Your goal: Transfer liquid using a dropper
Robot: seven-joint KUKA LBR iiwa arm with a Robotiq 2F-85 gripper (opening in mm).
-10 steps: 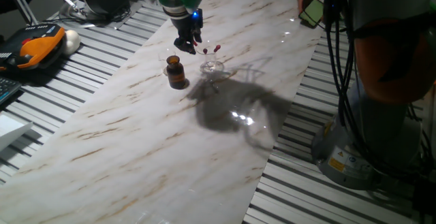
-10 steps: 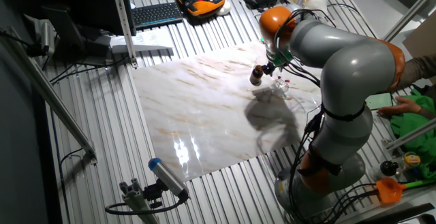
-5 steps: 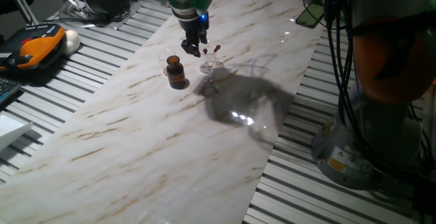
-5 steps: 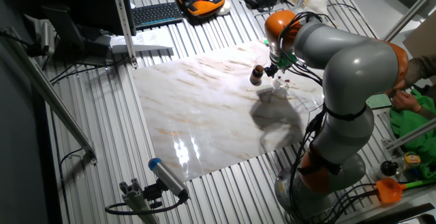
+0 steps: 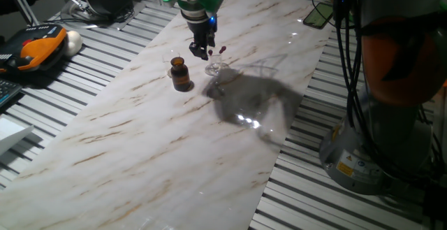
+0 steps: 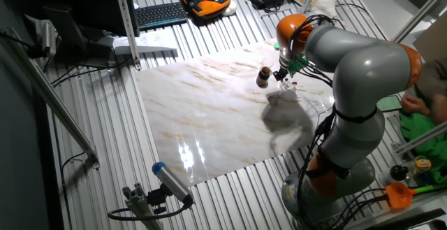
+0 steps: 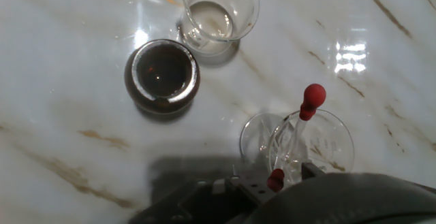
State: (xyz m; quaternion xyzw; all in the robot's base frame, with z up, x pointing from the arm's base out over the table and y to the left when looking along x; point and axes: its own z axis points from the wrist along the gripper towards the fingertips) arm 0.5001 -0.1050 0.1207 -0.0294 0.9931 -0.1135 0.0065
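Hand view, containers first. Brown bottle [image 7: 162, 75] at about 10 o'clock from frame centre, open mouth, dark inside, contents not readable. Clear beaker [image 7: 219, 14] at 12 o'clock, just beside the bottle, spout toward the bottle; looks like a little clear liquid at the bottom, can't be sure. Second clear glass [image 7: 297, 146] at 5 o'clock, near the bottom edge, holds the droppers standing tilted.

One dropper [image 7: 303, 115] clearly visible in that glass: red bulb up, pointing to about 1 o'clock, thin clear stem running down into the glass. A second red bulb [image 7: 276, 180] sits lower at the glass's 7 o'clock rim, right against my hardware. A third is not made out here.

My gripper [image 5: 202, 49] hangs directly over the dropper glass; in the fixed view the fingertips are just above and beside the red bulbs, with the brown bottle at roughly 8 o'clock of me. In the hand view my fingers are mostly out of frame at the bottom edge, dark parts only. Open or clamped: part open, but cannot tell if I touch a bulb.

All on a marble tabletop [image 5: 140, 132].
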